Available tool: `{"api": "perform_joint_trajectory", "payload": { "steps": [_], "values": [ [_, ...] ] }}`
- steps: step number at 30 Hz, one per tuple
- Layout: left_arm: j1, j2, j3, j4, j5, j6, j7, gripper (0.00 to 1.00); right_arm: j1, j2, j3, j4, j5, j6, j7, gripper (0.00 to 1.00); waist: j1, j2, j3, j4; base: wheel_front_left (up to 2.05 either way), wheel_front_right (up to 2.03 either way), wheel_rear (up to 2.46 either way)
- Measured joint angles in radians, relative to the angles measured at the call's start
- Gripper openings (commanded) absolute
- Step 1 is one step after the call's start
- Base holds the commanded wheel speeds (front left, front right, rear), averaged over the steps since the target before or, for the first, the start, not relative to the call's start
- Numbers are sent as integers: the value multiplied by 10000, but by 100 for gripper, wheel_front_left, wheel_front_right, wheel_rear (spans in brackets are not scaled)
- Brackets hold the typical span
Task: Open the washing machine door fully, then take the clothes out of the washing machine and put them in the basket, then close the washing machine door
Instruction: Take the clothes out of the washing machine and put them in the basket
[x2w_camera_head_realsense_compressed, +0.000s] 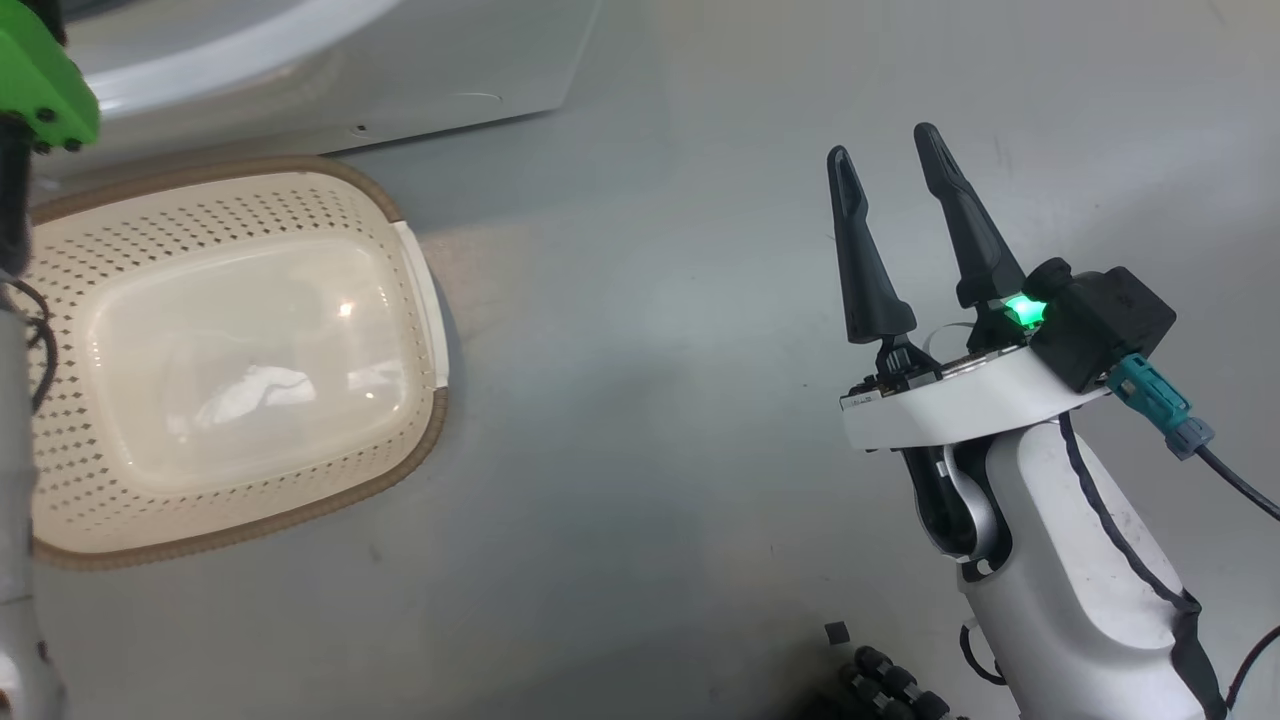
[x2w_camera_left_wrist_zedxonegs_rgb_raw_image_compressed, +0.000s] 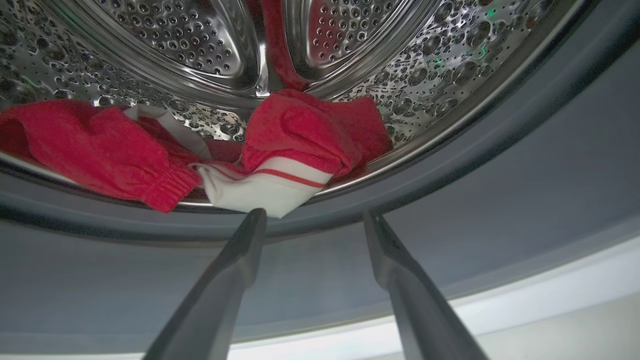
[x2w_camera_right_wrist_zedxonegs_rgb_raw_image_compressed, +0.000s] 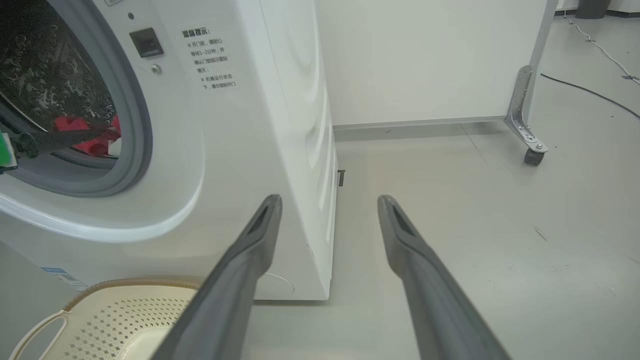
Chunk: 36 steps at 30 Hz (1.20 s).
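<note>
The washing machine (x2w_camera_right_wrist_zedxonegs_rgb_raw_image_compressed: 240, 150) stands with its drum mouth uncovered; the washing machine door is out of view. The red clothes (x2w_camera_left_wrist_zedxonegs_rgb_raw_image_compressed: 300, 130) with a white striped cuff lie at the drum's front lip. My left gripper (x2w_camera_left_wrist_zedxonegs_rgb_raw_image_compressed: 312, 215) is open at the grey rubber ring, its left fingertip just below the white cuff, with nothing between the fingers. In the right wrist view the clothes (x2w_camera_right_wrist_zedxonegs_rgb_raw_image_compressed: 75, 125) show in the drum behind the left gripper (x2w_camera_right_wrist_zedxonegs_rgb_raw_image_compressed: 100, 134). The cream basket (x2w_camera_head_realsense_compressed: 425, 440) sits empty on the floor before the washing machine (x2w_camera_head_realsense_compressed: 300, 70). My right gripper (x2w_camera_head_realsense_compressed: 882, 143) hangs open over bare floor, right of the basket.
A white partition on a caster (x2w_camera_right_wrist_zedxonegs_rgb_raw_image_compressed: 531, 155) stands behind and to the right of the machine. A cable (x2w_camera_right_wrist_zedxonegs_rgb_raw_image_compressed: 590, 90) runs over the grey floor at the far right. The basket (x2w_camera_right_wrist_zedxonegs_rgb_raw_image_compressed: 125, 315) touches the machine's lower front.
</note>
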Motion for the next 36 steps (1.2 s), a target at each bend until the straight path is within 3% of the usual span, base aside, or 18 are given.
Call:
{"api": "perform_joint_trajectory", "payload": {
  "steps": [16, 28, 31, 32, 36],
  "values": [
    [-1954, 1003, 646, 997, 334, -75, -322, 100, -258, 10, 656, -52, 619, -282, 0, 100, -1, 0, 940, -1437, 0, 0, 0],
    [-2539, 1402, 441, 2188, 780, 40, -10, 98, -353, 23, 723, -69, 667, -433, 0, 100, -2, 0, 1244, -1770, 0, 0, 0],
    [-2658, 1461, 389, 2393, 951, 238, 132, 7, -376, 25, 740, -63, 669, -433, -2, 100, -1, 0, 1249, -1755, 0, 0, 0],
    [-2685, 1455, 378, 2451, 976, 265, 130, 0, -397, 25, 746, -58, 671, -433, -2, 100, -1, 0, 1248, -1747, 0, 0, 0],
    [-2832, 1436, 245, 2571, 1058, 299, 12, 0, -465, 25, 788, -58, 694, -445, -2, 100, -1, 0, 1238, -1702, 0, 0, 0]
  ]
}}
